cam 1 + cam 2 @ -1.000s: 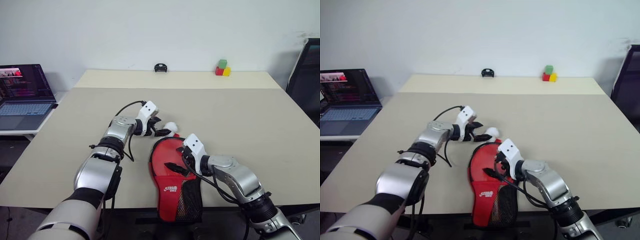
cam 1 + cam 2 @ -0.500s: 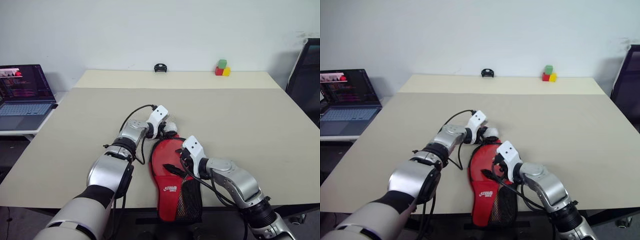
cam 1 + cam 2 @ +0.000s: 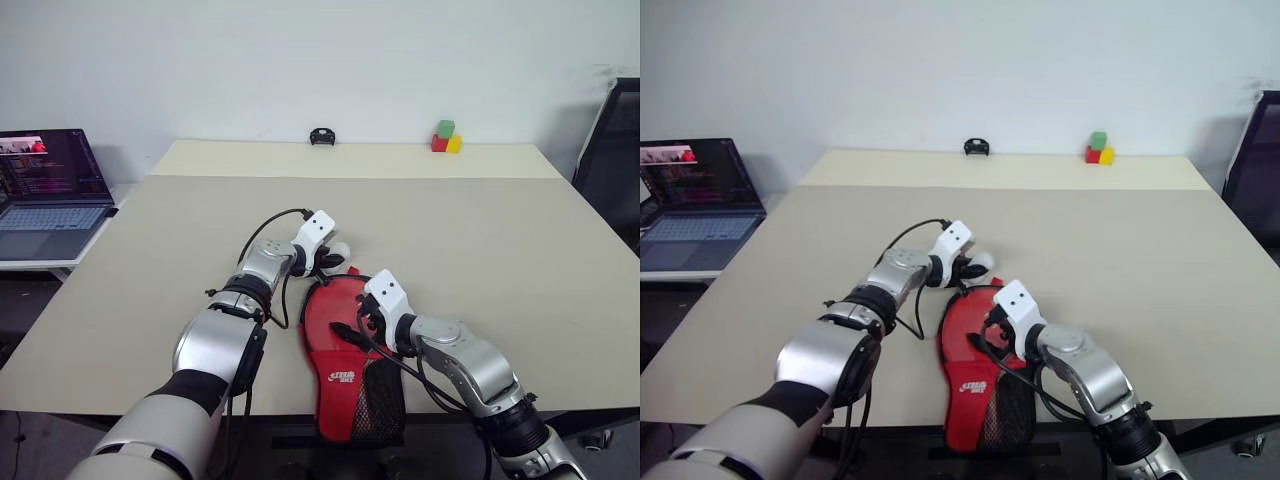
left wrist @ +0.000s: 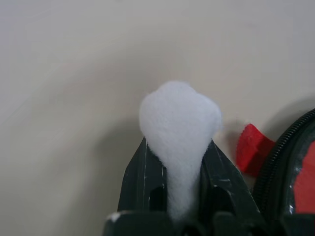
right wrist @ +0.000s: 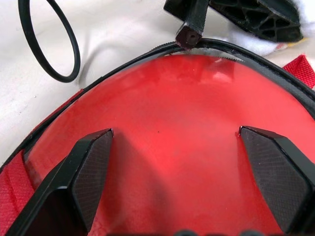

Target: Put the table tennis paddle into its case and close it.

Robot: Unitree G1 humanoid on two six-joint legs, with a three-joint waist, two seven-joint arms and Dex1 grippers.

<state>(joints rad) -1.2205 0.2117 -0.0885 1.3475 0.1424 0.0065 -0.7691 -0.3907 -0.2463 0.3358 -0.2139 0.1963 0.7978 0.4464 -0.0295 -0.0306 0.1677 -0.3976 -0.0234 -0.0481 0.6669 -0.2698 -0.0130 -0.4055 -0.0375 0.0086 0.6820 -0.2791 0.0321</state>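
Observation:
The case (image 3: 345, 385), red with black mesh and a white logo, lies at the table's front edge with its narrow end hanging over it. Inside its black zip rim shows its own smooth red cover; the table tennis paddle (image 5: 172, 108) is not in view. My right gripper (image 3: 352, 318) hovers open just over that red cover, a finger (image 5: 91, 167) to each side. My left gripper (image 3: 335, 265) is beyond the case's round end, shut on a small soft white ball (image 4: 179, 123) that bulges out past its fingertips.
An open laptop (image 3: 50, 195) sits on a side table to the left. At the table's far edge are coloured blocks (image 3: 445, 137) and a small black object (image 3: 320, 135). A dark chair (image 3: 615, 150) stands at the right.
My left gripper moved right to the white ball and closed on it. The right gripper stayed open over the case.

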